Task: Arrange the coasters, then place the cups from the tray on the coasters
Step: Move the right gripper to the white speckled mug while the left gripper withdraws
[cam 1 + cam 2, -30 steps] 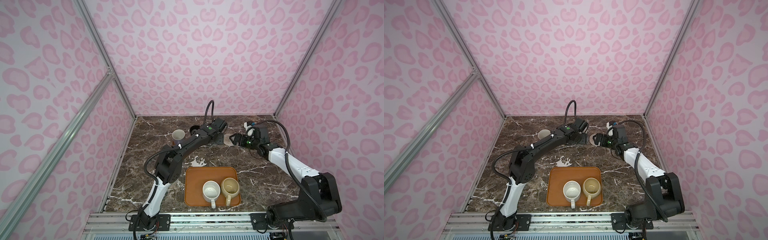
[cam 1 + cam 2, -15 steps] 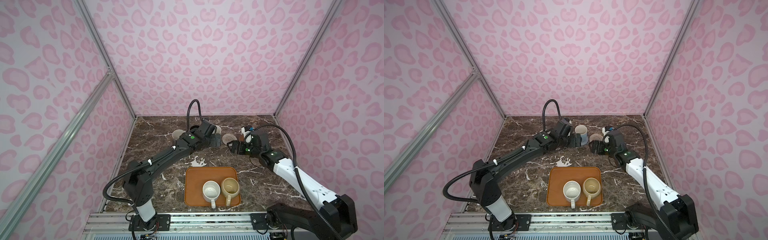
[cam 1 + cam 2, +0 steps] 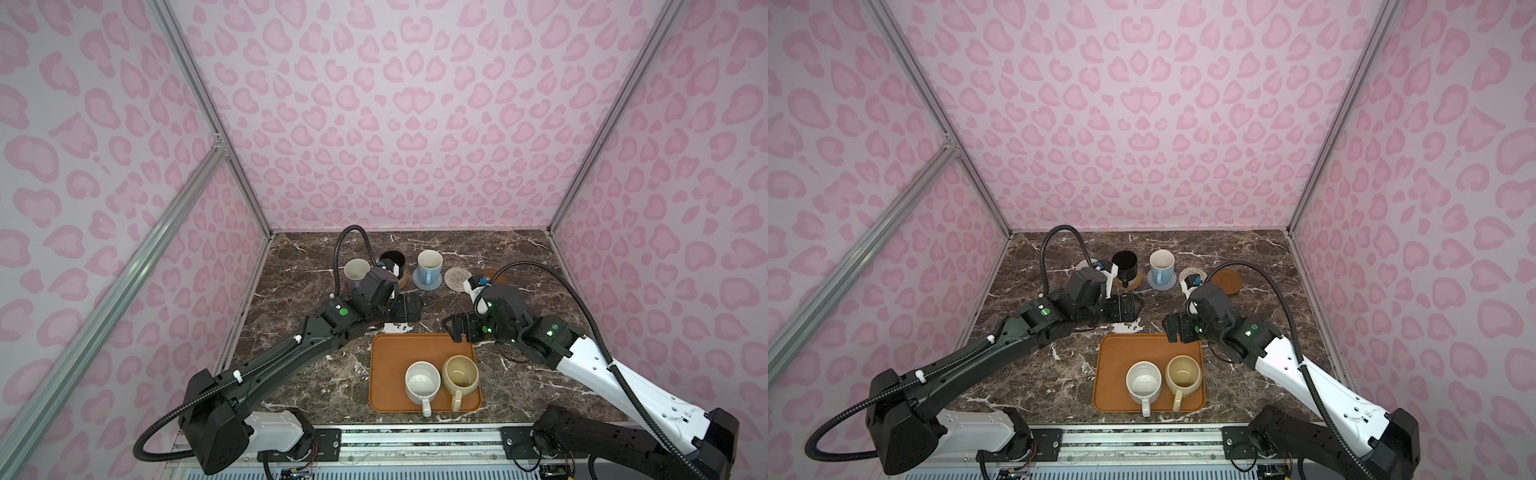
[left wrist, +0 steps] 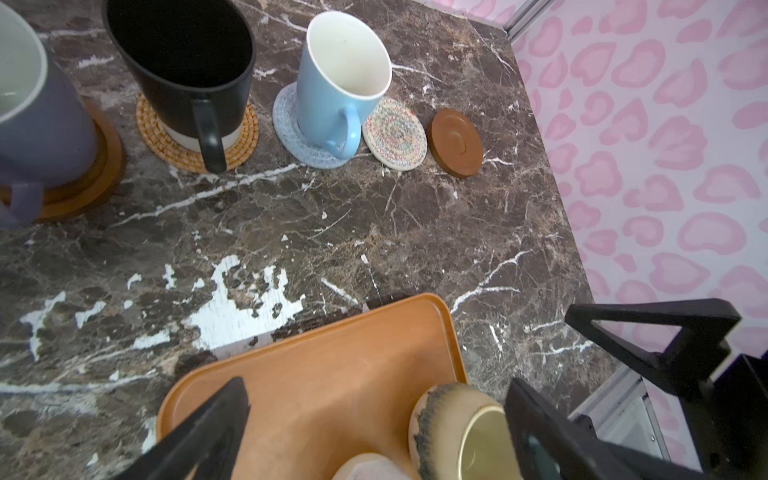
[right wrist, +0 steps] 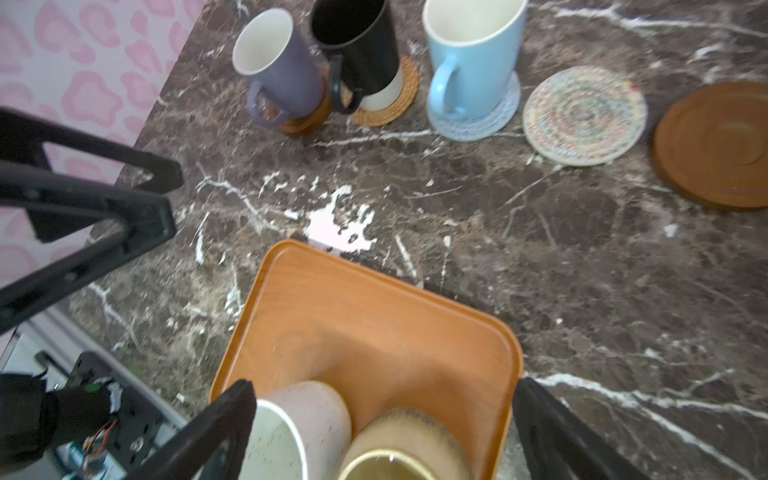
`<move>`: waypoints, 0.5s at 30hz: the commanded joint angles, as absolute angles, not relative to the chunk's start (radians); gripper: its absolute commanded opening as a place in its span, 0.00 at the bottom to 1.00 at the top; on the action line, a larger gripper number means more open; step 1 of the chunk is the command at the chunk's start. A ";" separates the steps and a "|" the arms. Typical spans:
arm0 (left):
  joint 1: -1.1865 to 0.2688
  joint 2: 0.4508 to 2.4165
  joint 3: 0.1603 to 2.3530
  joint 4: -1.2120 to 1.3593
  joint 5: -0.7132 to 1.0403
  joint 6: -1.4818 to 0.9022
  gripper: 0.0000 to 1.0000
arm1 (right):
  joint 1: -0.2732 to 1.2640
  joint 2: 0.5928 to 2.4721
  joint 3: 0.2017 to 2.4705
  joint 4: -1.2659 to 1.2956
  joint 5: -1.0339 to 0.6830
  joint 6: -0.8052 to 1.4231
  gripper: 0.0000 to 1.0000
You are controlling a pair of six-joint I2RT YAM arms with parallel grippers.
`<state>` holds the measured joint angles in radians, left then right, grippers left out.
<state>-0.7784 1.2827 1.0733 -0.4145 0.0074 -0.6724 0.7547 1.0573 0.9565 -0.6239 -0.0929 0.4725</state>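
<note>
The orange-brown tray (image 3: 388,361) holds a speckled white cup (image 3: 422,381) and a squat beige cup (image 3: 460,374). Along the back, a lavender cup (image 4: 41,116) sits on a wooden coaster (image 4: 106,166). A black cup (image 4: 183,62) sits on an orange woven coaster (image 4: 243,139), and a light blue cup (image 4: 336,75) on a grey-blue one (image 4: 284,120). The cream coaster (image 4: 395,135) and a brown wooden coaster (image 4: 457,143) are bare. My left gripper (image 3: 405,307) and right gripper (image 3: 459,328) hang open and empty over the tray's far edge.
Pink patterned walls close in the marble table (image 3: 519,266) on three sides. A white scuffed patch (image 5: 336,228) marks the marble just beyond the tray. The metal rail (image 3: 415,436) runs along the near edge.
Both grippers have drawn back from the row of coasters toward the tray. The light blue cup now stands free on its grey-blue coaster.
</note>
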 commanded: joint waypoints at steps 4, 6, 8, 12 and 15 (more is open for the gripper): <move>-0.775 1.177 0.878 -0.248 0.207 -0.760 0.98 | 0.938 1.043 0.967 -0.758 -0.007 0.552 0.98; -0.777 1.153 0.833 -0.228 0.229 -0.779 0.98 | 1.012 1.052 0.966 -0.785 0.020 0.577 0.98; -0.778 1.128 0.802 -0.249 0.206 -0.782 0.98 | 1.089 1.067 0.965 -0.804 0.061 0.613 0.97; -0.779 1.096 0.757 -0.283 0.190 -0.784 0.97 | 1.197 1.099 0.956 -0.820 0.108 0.671 0.96; -0.778 1.078 0.729 -0.307 0.170 -0.779 0.97 | 1.263 1.117 0.946 -0.805 0.113 0.705 0.92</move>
